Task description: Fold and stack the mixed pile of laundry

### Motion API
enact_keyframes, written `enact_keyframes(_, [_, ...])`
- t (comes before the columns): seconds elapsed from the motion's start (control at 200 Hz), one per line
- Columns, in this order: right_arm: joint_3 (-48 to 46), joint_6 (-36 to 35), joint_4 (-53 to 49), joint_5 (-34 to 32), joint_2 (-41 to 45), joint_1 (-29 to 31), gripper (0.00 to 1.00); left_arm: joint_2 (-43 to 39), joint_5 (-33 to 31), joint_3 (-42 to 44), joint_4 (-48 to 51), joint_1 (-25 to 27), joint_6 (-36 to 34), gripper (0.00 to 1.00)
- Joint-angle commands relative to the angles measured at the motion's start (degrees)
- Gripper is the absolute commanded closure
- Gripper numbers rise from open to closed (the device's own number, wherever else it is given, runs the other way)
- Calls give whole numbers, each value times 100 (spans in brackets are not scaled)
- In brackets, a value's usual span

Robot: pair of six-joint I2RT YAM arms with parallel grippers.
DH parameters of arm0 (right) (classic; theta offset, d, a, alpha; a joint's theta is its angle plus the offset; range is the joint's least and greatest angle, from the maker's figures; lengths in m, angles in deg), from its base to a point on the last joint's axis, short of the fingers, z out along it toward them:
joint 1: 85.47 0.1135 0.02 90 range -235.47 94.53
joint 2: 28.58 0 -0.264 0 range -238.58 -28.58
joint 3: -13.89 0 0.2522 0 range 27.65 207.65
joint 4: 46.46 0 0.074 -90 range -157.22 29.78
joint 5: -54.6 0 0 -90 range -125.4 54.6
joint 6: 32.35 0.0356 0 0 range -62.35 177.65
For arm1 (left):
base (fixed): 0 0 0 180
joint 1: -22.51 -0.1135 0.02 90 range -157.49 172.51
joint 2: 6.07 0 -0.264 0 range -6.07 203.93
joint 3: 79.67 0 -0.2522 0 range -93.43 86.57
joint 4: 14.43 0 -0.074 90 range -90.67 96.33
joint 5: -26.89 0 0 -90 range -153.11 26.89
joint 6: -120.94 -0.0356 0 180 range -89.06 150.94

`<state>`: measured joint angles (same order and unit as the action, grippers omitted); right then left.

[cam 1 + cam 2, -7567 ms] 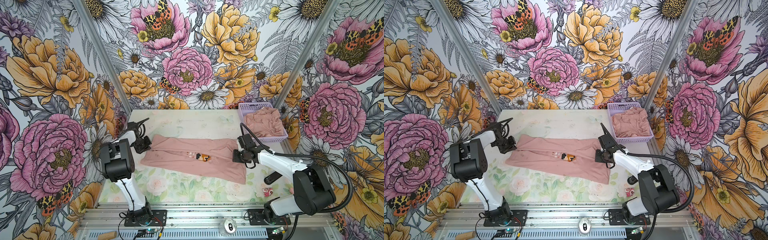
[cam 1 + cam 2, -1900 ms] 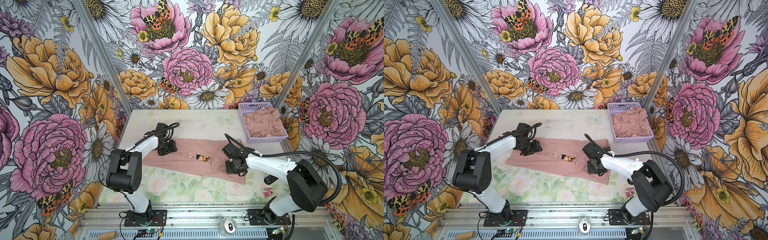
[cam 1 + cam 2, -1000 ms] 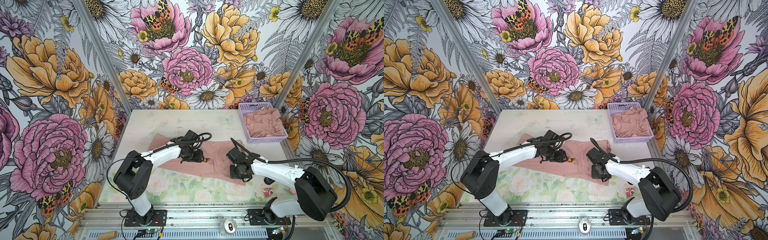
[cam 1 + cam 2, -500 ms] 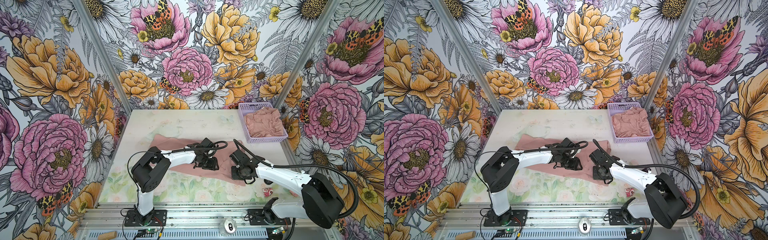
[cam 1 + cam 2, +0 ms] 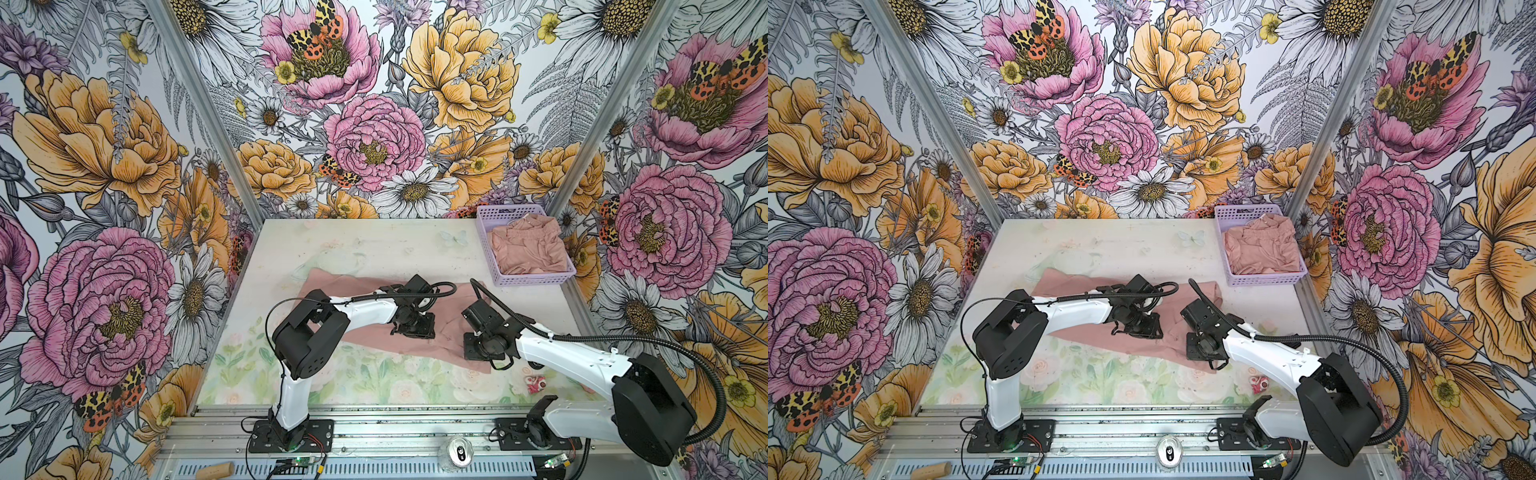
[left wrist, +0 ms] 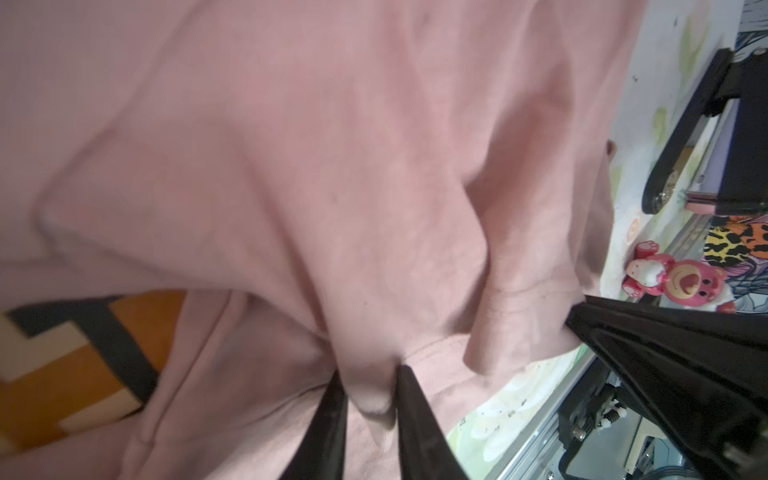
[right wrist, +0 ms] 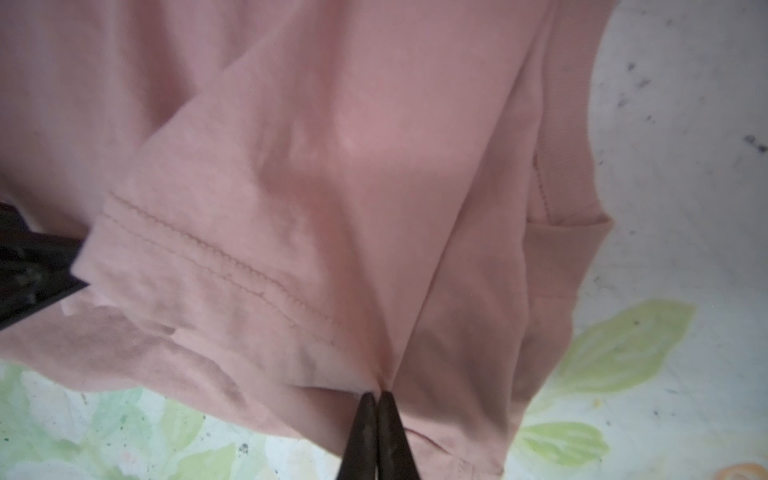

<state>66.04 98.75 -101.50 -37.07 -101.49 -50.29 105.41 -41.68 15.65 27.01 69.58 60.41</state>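
Observation:
A dusty-pink T-shirt [image 5: 345,280] [image 5: 1067,282] lies rumpled across the middle of the table. My left gripper [image 5: 411,328] [image 5: 1138,326] is down on its centre. In the left wrist view its jaws [image 6: 372,399] pinch a raised fold of the pink cloth [image 6: 332,166]. An orange and black patch of the shirt's print [image 6: 83,361] shows under the fold. My right gripper [image 5: 478,353] [image 5: 1202,353] rests on the shirt's right end near the front hem. Its tips [image 7: 376,401] are shut on the fabric edge beside a stitched sleeve hem [image 7: 216,249]. More pink garments [image 5: 528,249] [image 5: 1262,249] fill the basket.
The lavender basket [image 5: 511,210] [image 5: 1237,212] stands at the back right corner. A small pink bear toy [image 5: 535,383] [image 5: 1258,382] [image 6: 681,286] lies near the front right, beside the right arm. A can [image 5: 459,451] sits on the front rail.
My left gripper has moved right and toward the front across the shirt, and its jaws have narrowed onto a fold. The right gripper has moved a little toward the front.

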Motion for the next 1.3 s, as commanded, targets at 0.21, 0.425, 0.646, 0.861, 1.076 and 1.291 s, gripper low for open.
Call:
enact_keyframes(0.21, [-130, 79, 6, 18, 118, -35, 100, -337, -303, 442, 204, -147, 11, 100])
enact_keyframes(0.425, [-209, 122, -2, 1, 122, -35, 100, -578, -401, 738, 214, -231, 56, 100])
enact_keyframes(0.646, [-457, 354, -27, -9, 297, -34, 100, -586, -433, 772, 204, -238, 88, 100])
enact_keyframes(0.861, [-262, 674, -513, -192, 308, -36, 100, -602, -491, 775, 206, -277, 119, 100])
enact_keyframes(1.076, [-79, 799, -1093, -341, 158, -37, 100, -591, -525, 765, 204, -324, 151, 100])
enact_keyframes(1.291, [-36, 797, -1333, -448, 44, -51, 100, -597, -530, 785, 208, -387, 148, 100])
